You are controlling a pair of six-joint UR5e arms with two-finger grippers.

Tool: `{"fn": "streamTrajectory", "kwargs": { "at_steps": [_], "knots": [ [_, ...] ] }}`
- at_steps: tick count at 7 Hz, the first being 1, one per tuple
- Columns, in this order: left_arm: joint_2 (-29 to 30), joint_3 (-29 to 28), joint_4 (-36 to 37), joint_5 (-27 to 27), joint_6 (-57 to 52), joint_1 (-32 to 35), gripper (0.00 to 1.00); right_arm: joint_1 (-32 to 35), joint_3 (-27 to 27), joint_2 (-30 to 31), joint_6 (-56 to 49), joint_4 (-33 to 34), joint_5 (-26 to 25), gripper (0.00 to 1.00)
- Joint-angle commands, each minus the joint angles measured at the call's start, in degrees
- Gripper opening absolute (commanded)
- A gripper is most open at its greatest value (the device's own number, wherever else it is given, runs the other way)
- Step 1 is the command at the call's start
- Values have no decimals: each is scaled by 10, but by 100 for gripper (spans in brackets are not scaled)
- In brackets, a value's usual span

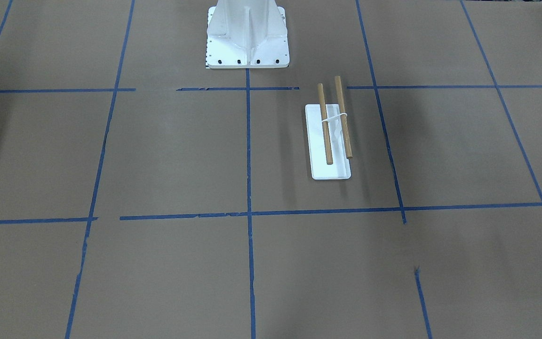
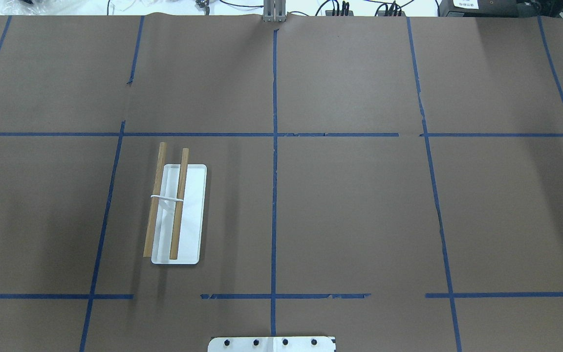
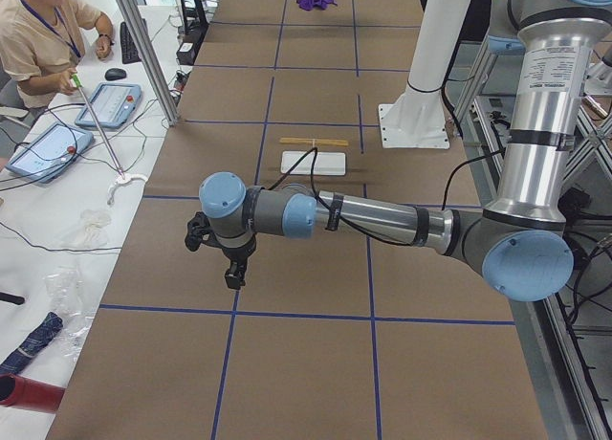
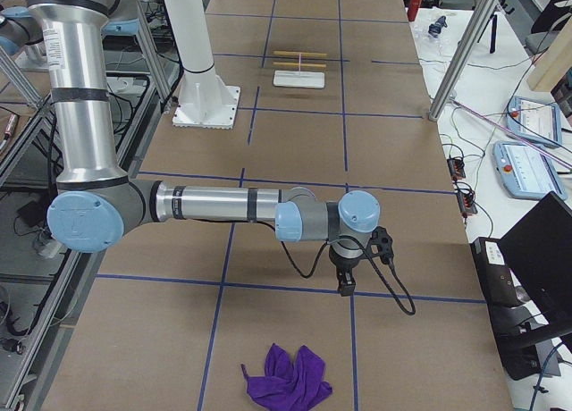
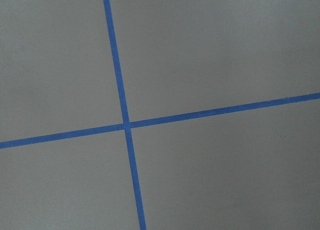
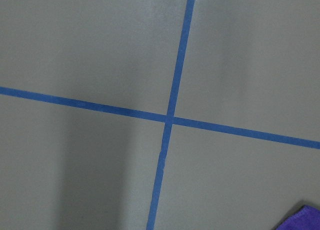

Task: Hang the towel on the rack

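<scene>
Overhead exterior: rack point(image 2: 191, 220) stands upright on the worktop point(image 2: 359, 220), robot's left half.
Towel point(image 4: 288, 380): crumpled at the worktop's right end, well apart from the rack.
Left tool point(image 3: 232, 277): above bare worktop; opening, cannot tell.
Right tool point(image 4: 345, 284): near the towel; opening, cannot tell.

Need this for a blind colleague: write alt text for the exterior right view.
The robot's right arm stretches across a brown table taped in blue squares, its tool pointing down above bare paper. A crumpled purple towel lies near the camera; the wooden-rod rack stands far beyond, empty.
</scene>
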State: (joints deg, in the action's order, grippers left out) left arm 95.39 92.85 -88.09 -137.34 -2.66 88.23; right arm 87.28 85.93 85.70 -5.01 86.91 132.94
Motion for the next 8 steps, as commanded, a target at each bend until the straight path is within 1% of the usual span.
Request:
{"fn": "streamTrajectory", "kwargs": {
  "at_steps": [1, 4, 6, 8],
  "knots": [
    [-2, 0, 0, 26, -12, 5, 100, 0, 0, 0, 0, -1, 3, 100],
    [-5, 7, -1, 30, -11, 5, 100, 0, 7, 3, 0, -1, 1, 100],
    [-20, 11, -3, 29, -13, 5, 100, 0, 6, 4, 0, -1, 1, 100],
    [-20, 12, -4, 27, -13, 5, 100, -1, 1, 12, -6, -2, 4, 100]
  ]
}}
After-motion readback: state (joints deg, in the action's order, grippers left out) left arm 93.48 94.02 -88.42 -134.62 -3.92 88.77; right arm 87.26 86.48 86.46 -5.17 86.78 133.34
